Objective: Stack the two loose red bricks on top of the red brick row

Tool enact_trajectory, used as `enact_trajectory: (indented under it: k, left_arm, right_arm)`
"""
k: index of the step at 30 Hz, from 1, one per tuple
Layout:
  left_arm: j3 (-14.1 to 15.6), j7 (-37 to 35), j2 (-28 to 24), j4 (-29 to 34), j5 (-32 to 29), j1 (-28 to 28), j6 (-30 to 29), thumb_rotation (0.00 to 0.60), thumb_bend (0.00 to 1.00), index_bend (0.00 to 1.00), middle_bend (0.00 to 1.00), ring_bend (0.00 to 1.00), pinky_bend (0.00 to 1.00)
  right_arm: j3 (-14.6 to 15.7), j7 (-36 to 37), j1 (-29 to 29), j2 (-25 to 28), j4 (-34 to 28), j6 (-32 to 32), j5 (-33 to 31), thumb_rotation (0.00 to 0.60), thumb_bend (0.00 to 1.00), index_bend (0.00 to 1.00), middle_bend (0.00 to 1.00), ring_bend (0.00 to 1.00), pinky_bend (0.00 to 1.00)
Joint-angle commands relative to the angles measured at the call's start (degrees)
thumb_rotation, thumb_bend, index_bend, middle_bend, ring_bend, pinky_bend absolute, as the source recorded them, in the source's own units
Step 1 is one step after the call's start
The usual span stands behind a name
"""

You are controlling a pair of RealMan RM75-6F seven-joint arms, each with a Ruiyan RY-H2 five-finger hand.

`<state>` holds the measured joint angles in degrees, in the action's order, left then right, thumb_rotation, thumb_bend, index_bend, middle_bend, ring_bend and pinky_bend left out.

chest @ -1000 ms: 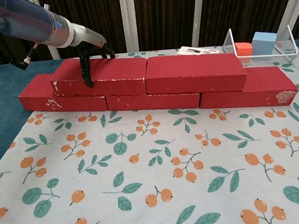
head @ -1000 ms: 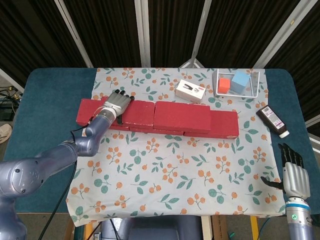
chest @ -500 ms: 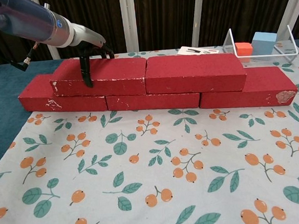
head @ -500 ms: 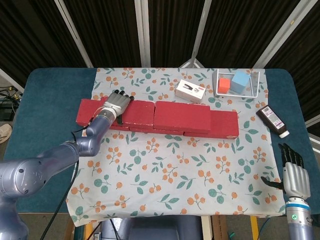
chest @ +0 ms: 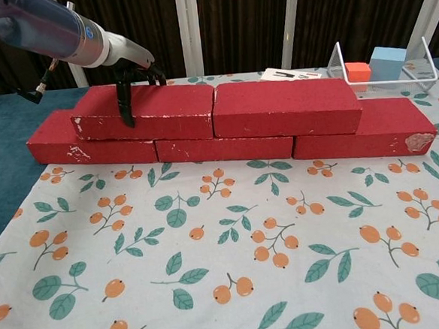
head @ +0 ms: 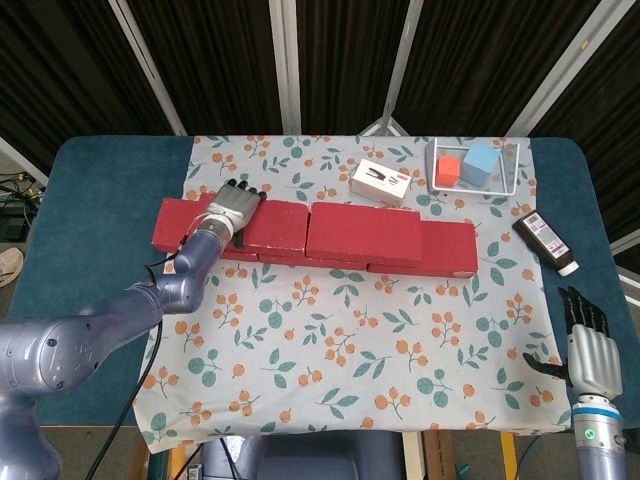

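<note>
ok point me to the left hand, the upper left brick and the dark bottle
left hand [head: 236, 205], head view, back of the hand.
upper left brick [chest: 166, 106], chest view, top face.
dark bottle [head: 545, 240], head view, middle of its body.

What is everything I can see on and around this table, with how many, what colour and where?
top bricks: two, red, side by side on the lower row; the left one has the left hand on it.
bottom brick row: three, red, end to end across the cloth.
tablecloth: one, white with orange berries and green leaves, over the table's middle.
table: one, teal.
wire basket: one, white, far right corner of the cloth, holding a red block and a blue block.
small box: one, white, behind the bricks.
bottle: one, dark with white label, lying at the right edge.
left hand: grips the left top brick.
right hand: near right, fingers apart, holding nothing.
</note>
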<state>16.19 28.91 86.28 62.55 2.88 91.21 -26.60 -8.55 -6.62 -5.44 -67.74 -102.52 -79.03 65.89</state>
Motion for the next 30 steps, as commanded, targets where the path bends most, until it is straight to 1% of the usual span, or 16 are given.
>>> enact_trajectory:
  k: [1, 15, 22, 30]
  left_arm:
    - [0.0, 0.3, -0.1, 0.3, -0.1, 0.1, -0.3, 0.6, 0.0, 0.14, 0.09, 0.0, 0.04]
    - [-0.2, 1.8, 0.2, 0.5, -1.5, 0.2, -1.3, 0.6, 0.0, 0.12, 0.09, 0.0, 0.04]
    - [-1.2, 2.4, 0.9, -0.1, -1.5, -0.1, -1.6, 0.6, 0.0, 0.12, 0.11, 0.0, 0.05]
    - [-1.9, 2.8, 0.8, -0.2, -1.5, -0.6, -1.4, 0.6, 0.0, 0.11, 0.1, 0.0, 0.05]
  right_arm:
    - [0.0, 0.0, 0.0, 0.0, 0.0, 0.0, 0.0, 0.6, 0.08, 0.0, 0.0, 0.0, 0.0]
    - [0.0, 0.0, 0.0, 0.0, -0.1, 0.1, -0.1, 0.6, 0.08, 0.0, 0.0, 0.0, 0.0]
    - [-0.1, -0.1, 0.0, -0.1, -0.1, 0.0, -0.2, 0.6, 0.08, 0.0, 0.0, 0.0, 0.0]
    - [-0.1, -0.2, 0.0, -0.2, -0.1, 0.0, -0.4, 0.6, 0.08, 0.0, 0.0, 0.0, 0.0]
